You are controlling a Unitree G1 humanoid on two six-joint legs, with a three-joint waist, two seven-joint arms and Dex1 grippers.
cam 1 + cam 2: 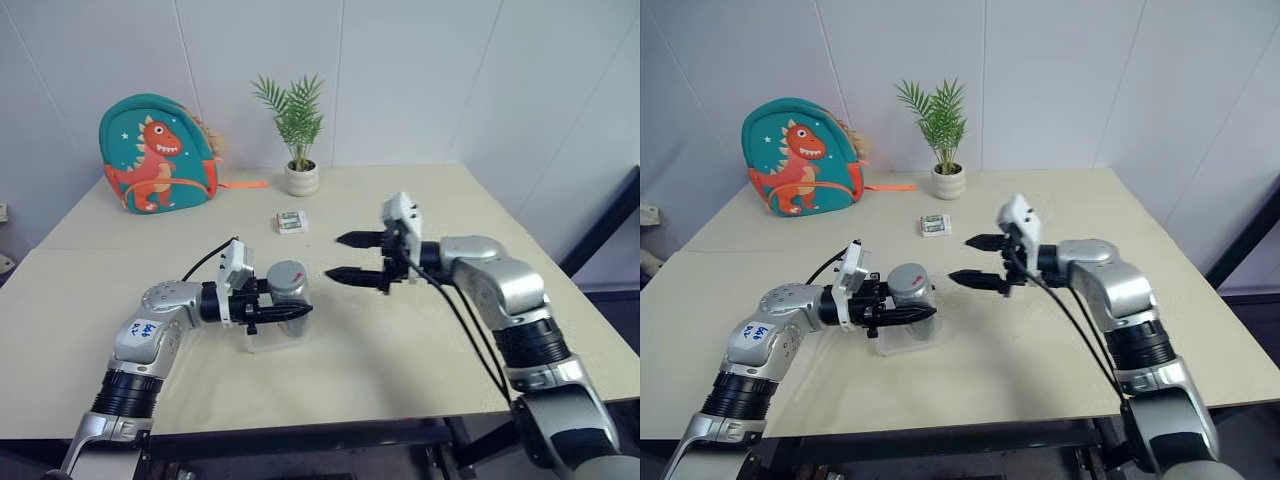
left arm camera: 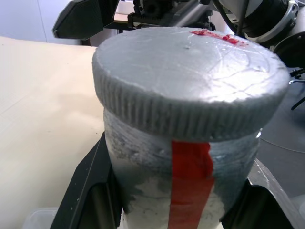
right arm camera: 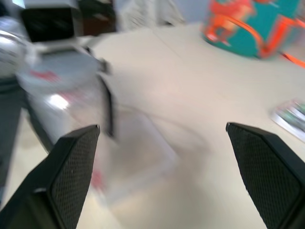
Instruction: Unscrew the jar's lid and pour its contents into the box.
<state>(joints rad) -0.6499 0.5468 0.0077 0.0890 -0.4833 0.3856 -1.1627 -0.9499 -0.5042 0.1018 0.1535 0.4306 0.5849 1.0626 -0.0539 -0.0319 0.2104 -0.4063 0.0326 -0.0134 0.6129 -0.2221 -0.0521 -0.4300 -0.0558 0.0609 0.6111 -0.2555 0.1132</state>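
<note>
Head views: jar (image 1: 288, 290) upright, axis vertical, clamped in left gripper (image 1: 285, 313) above box (image 1: 276, 338) on desk (image 1: 400, 350). Lid (image 1: 287, 272) grey, still on. Right gripper (image 1: 342, 258) nearer the lid, just beside it, fingers spread wide, level.

Left wrist view: lid ribbed, matte; jar wall silvery with red tape stripe.

Right wrist view: box translucent, low-walled; fingers released, empty.

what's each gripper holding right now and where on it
The left gripper grips the jar by its body, below the lid. The right gripper is open, empty.
</note>
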